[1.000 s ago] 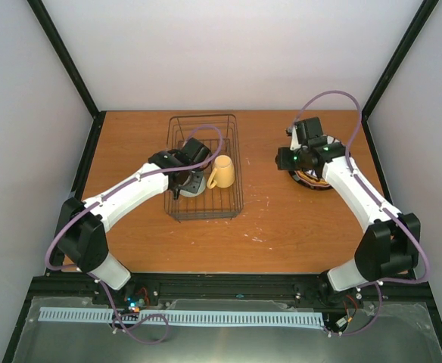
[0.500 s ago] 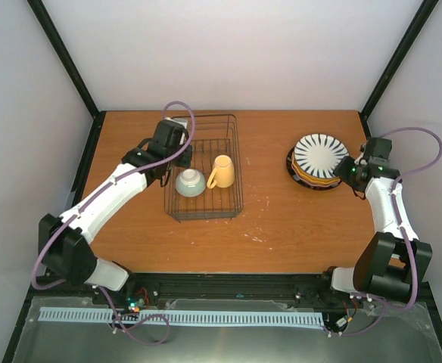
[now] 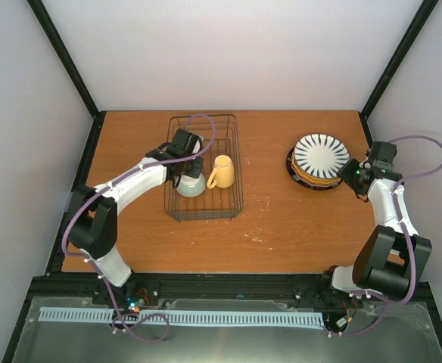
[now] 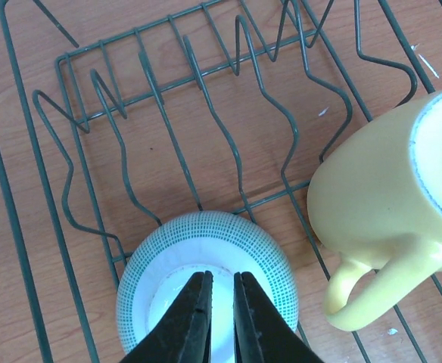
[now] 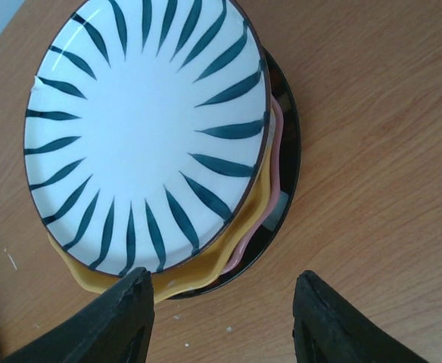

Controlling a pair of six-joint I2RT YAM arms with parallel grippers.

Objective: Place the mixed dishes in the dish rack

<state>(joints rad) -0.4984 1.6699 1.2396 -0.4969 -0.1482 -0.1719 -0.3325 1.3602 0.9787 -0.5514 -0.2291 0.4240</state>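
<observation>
While the left claw (image 4: 222, 276) hangs pressed nearly together over the upturned bowl (image 4: 206, 234) in the rack (image 3: 203, 217), the plate stack (image 5: 145, 128) sits on the worktop (image 5: 372, 113) just ahead of the spread right claw (image 5: 222, 281), the nearer one.

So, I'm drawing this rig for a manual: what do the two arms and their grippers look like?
Both the left arm and right arm have white shells, black joints and a looping lilac cable. The left gripper and right gripper have plain black tapered fingers.
</observation>
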